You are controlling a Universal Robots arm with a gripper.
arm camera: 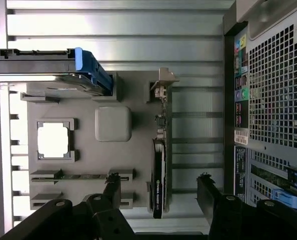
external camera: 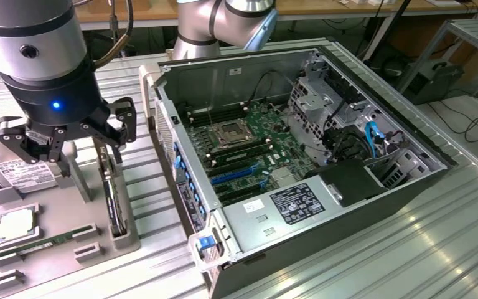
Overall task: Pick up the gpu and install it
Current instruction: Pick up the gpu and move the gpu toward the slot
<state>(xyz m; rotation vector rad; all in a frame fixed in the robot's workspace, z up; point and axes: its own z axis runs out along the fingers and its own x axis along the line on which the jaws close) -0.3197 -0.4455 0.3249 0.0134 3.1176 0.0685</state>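
Locate the gpu (external camera: 117, 205) standing on edge in a narrow slot along the side of the grey tray (external camera: 89, 258) nearest the computer case (external camera: 322, 205). In the wrist view, read the gpu (arm camera: 158, 170) edge-on as a thin black strip, with the pale end bracket (arm camera: 161, 82) at the far end and the near end in view between the gripper's fingers; fan face not discernible in either view. Note the gripper (external camera: 71, 152) hanging over the tray with jaws spread wide and nothing clamped. In the wrist view, see the gripper (arm camera: 159, 189) straddling the line of the card, one finger (arm camera: 113, 190) over the tray, the other over the ribbed metal table (arm camera: 198, 100), both apart from the card. Height of the fingertips against the card's upper edge: not determinable. Elsewhere on the tray, identify a square post (arm camera: 112, 123), a processor chip (arm camera: 53, 140) in its recess, a green memory stick (arm camera: 83, 176) standing on edge, and a hard drive (arm camera: 43, 70) in a blue-edged carrier. In the exterior view, find the hard drive (external camera: 22, 169) partly hidden behind the gripper linkage and the arm (external camera: 32, 37) cut off above. Observe the computer case lying open on its side, motherboard (external camera: 243, 146) exposed.
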